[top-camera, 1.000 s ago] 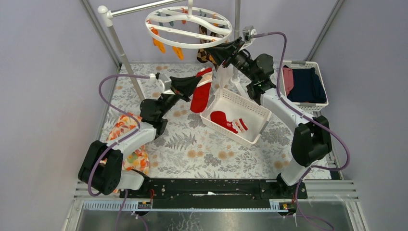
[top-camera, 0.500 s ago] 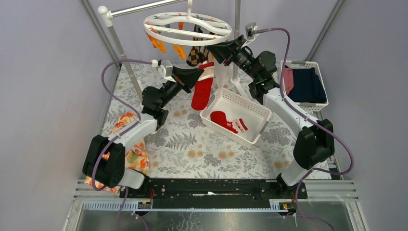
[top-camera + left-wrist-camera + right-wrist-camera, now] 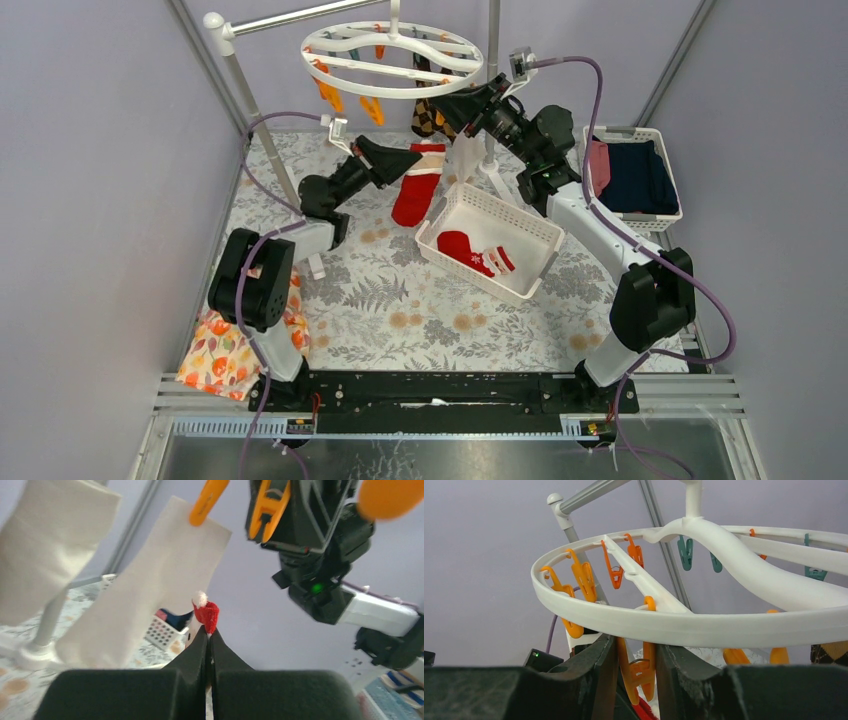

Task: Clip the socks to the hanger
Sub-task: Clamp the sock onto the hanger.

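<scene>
The left fingers are pressed fully together and pinch the top edge of a red sock. In the left wrist view only a small red fold with a white tuft shows above the tips. The rest of this sock hangs down freely from the fingers, above the counter.

The right fingers are raised to the near rim of the hanger. They stand narrow, one on each side of an orange clothespin that hangs from the rim, and they seem to press on it.

There are two red socks. The second one lies inside the white slatted basket in the middle of the counter, and its cuff has white and red stripes. Two brown-and-tan argyle socks hang from the hanger just beside the right fingers. In the left wrist view two whitish pieces hang side by side, and the nearer whitish sock is held at its top corner by an orange pin. There are two baskets; the second basket at the right edge holds navy and pink folded clothes.

The hanger is one large white ring with a wavy crossbar. It hangs over the far side of the counter, with several orange and a few teal pins along its rim.
</scene>
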Tool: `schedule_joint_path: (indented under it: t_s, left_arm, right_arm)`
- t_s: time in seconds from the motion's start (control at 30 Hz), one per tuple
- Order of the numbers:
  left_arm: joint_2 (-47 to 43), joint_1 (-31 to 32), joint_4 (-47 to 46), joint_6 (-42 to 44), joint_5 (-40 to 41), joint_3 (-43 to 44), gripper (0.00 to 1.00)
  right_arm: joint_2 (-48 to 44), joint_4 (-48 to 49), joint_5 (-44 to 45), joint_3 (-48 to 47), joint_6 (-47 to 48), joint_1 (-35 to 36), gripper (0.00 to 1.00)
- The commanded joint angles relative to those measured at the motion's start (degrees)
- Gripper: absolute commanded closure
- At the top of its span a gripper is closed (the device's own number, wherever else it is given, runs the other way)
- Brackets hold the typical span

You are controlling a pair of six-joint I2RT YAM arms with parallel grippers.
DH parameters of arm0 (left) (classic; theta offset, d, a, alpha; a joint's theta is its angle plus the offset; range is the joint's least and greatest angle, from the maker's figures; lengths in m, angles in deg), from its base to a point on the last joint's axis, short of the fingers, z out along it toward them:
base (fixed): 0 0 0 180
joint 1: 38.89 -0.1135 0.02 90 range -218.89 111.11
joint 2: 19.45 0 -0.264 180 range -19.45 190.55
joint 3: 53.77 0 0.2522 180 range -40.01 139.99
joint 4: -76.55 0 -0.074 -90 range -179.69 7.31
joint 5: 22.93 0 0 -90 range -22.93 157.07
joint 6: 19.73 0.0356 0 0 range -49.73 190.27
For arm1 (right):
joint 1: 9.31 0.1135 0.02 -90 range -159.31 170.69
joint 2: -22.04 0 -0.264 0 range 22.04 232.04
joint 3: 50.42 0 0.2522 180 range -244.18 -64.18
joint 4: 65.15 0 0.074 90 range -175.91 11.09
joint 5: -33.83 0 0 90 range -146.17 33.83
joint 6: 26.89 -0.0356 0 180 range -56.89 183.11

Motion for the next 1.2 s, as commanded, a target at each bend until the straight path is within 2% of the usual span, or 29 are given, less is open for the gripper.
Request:
schedule_joint_path:
  t_s: [0.0,0.13,0.7,1.17]
  left_arm:
    - [2.4,-0.3,-9.8,-11.7,-6.6,7.0,1.00]
    - [7.7,-0.4,-10.0,-22.0,-11.2,14.2,1.00]
    - [11.8,-3.1,-10.3,-37.8,-13.6,22.6,1.00]
    - [12.5,-2.4,-10.3,-40.6,-14.2,25.6,1.00]
  right_arm:
    - [-3.0,0.3,1.3,-2.6,-1.6,0.5,1.00]
    - [-3.3,-0.8,3.3,-2.6,-3.0,0.6,1.00]
    - [-4.7,-5.3,4.6,-3.6,-5.8,0.4,1.00]
    - [-3.8,-5.3,3.6,-4.4,-6.1,0.4,1.00]
